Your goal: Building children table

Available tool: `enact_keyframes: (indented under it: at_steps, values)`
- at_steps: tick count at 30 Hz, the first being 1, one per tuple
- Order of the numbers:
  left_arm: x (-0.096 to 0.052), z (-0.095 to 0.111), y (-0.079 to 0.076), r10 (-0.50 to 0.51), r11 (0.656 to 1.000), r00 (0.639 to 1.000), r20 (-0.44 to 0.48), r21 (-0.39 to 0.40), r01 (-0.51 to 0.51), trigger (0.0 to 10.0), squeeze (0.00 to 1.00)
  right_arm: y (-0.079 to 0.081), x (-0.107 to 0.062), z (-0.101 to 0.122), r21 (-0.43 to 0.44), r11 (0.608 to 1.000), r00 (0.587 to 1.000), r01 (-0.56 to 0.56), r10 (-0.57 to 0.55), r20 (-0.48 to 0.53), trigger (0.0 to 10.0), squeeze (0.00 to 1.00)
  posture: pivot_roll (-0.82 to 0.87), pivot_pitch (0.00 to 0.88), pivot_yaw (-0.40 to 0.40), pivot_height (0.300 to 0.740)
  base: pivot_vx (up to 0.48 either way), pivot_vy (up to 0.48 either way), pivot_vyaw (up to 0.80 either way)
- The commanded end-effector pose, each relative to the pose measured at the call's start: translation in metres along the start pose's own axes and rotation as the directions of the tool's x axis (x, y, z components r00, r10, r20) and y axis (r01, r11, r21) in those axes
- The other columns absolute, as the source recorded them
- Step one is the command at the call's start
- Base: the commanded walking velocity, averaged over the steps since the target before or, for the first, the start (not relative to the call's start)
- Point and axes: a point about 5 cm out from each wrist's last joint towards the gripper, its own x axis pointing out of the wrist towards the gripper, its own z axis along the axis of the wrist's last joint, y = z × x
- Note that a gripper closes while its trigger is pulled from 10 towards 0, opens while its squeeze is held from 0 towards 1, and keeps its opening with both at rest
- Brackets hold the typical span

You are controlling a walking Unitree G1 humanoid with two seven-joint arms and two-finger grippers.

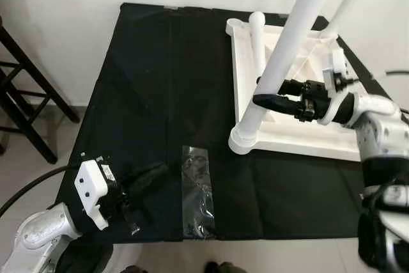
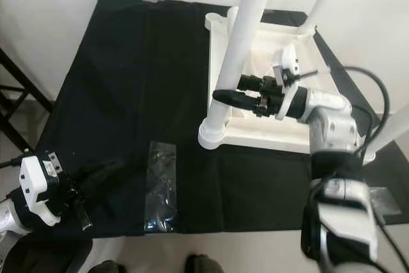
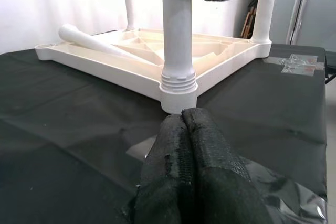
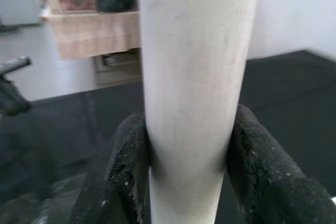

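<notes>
right gripper (image 1: 271,101) clamps upright table leg (image 1: 287,49) | left gripper (image 1: 150,174) low, closed

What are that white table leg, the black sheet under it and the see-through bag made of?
The table leg, held by the right gripper, looks like matte moulded plastic, with a ribbed collar at its base. The black sheet seems to be thin cloth, creased and dull. The bag looks like clear plastic film, crinkled and glinting.

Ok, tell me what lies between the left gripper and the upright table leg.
A clear plastic bag lies on the black cloth between the left gripper and the upright table leg, seen in both eye views. The right gripper clamps that leg.
</notes>
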Motion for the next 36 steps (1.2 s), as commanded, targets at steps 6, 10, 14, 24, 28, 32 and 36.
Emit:
enact_keyframes:
  at_steps: [6,10,14,24,28,32,36]
  values:
    - [-0.003,0.003,0.0,-0.004,1.0,1.0,0.006,0.008,0.004,10.0,0.0,0.084,0.042,-0.08,0.169,0.821,0.825,0.545,-0.489,-0.283,0.0,0.0,0.07,0.187,-0.121,0.74,0.0,0.0,0.0]
    - [-0.003,0.002,0.002,-0.008,1.0,1.0,0.005,0.007,0.008,10.0,0.0,0.112,0.048,-0.082,0.137,0.755,0.75,0.641,-0.579,-0.319,0.0,0.0,0.05,0.172,-0.108,0.74,0.0,0.0,0.0]
    - [0.0,0.0,0.001,-0.025,1.0,1.0,0.005,-0.005,0.025,10.0,0.0,0.09,0.052,-0.074,0.08,0.776,0.76,0.626,-0.585,-0.283,2.4,0.0,0.07,0.159,-0.123,0.74,0.0,0.0,0.0]
    - [0.001,-0.001,0.0,-0.021,1.0,1.0,0.006,-0.005,0.021,10.0,0.0,0.078,0.064,-0.032,0.202,0.928,0.95,0.312,-0.31,-0.04,10.0,1.0,0.07,0.147,-0.116,0.74,0.0,0.0,0.0]
    - [0.003,-0.002,-0.001,-0.029,1.0,1.0,0.007,-0.011,0.029,10.0,0.0,0.065,0.057,-0.01,0.07,0.997,1.0,0.021,-0.022,0.02,10.0,0.0,0.08,0.144,-0.113,0.74,0.0,0.0,0.0]
    - [0.003,-0.002,-0.001,-0.031,0.999,1.0,0.006,-0.014,0.031,10.0,0.0,0.04,0.057,0.003,0.069,0.995,0.995,-0.074,0.069,0.069,10.0,0.0,0.09,0.144,-0.113,0.74,0.0,0.0,0.0]
    - [0.004,-0.002,-0.001,-0.031,0.999,1.0,0.004,-0.014,0.031,10.0,0.0,0.024,0.061,0.009,0.063,0.996,0.995,-0.065,0.059,0.081,10.0,0.0,0.09,0.144,-0.115,0.74,0.0,0.0,0.0]
